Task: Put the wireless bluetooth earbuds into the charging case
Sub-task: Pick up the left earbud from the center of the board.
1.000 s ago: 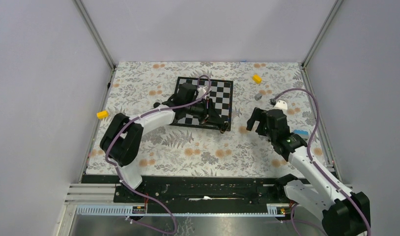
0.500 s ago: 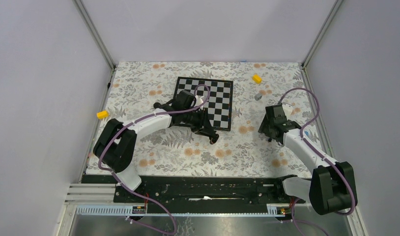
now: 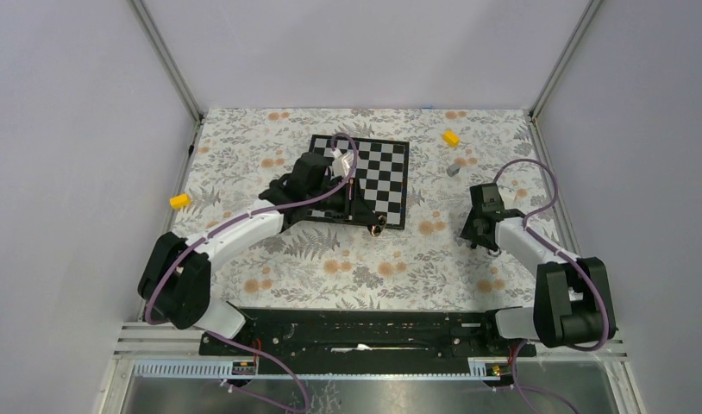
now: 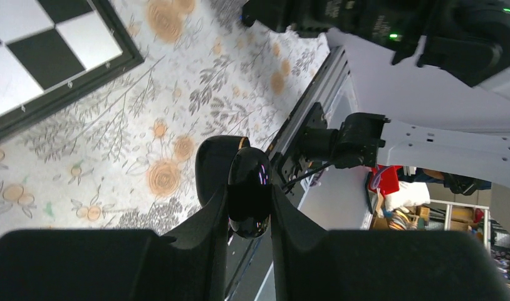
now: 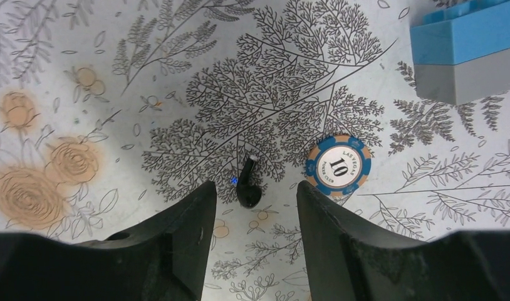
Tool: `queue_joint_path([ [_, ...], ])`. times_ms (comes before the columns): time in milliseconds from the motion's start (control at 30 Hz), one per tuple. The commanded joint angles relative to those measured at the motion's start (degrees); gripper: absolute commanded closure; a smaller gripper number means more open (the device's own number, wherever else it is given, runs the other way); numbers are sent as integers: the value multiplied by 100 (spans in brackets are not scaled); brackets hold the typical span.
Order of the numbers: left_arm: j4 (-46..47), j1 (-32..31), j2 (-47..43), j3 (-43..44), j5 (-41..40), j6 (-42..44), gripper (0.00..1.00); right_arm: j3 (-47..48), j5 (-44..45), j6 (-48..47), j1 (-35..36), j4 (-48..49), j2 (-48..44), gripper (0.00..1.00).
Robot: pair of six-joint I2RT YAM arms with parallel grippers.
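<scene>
Left hand [image 4: 248,195] pinches the charging case [image 4: 248,179] above the tabletop [image 4: 196,75]; right hand [image 5: 254,189], jaws apart, straddles an earbud [image 5: 247,186] lying beside a poker chip [image 5: 338,167], where an off-centre squeeze could flick it away.

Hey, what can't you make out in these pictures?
Case inside: left wrist view, its shell and the left hand cover it; top view, too small.
Earbud: top view, only a small dark spot by the right hand.
Blue-grey block: right wrist view, cut off by the corner.
</scene>
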Motion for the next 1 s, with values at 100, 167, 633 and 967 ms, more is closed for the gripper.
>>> queue_joint_path([
  [100, 637, -28, -153, -31, -77, 60, 100, 460, -357, 363, -266, -121, 749, 47],
  [167, 511, -24, -94, 27, -118, 47, 100, 478, -355, 428, -283, -106, 814, 48],
  [633, 180, -30, 43, 183, -194, 104, 100, 456, -750, 325, -337, -140, 861, 56],
  [967, 179, -31, 216, 258, -162, 7, 100, 264, -1086, 274, -335, -215, 522, 57],
])
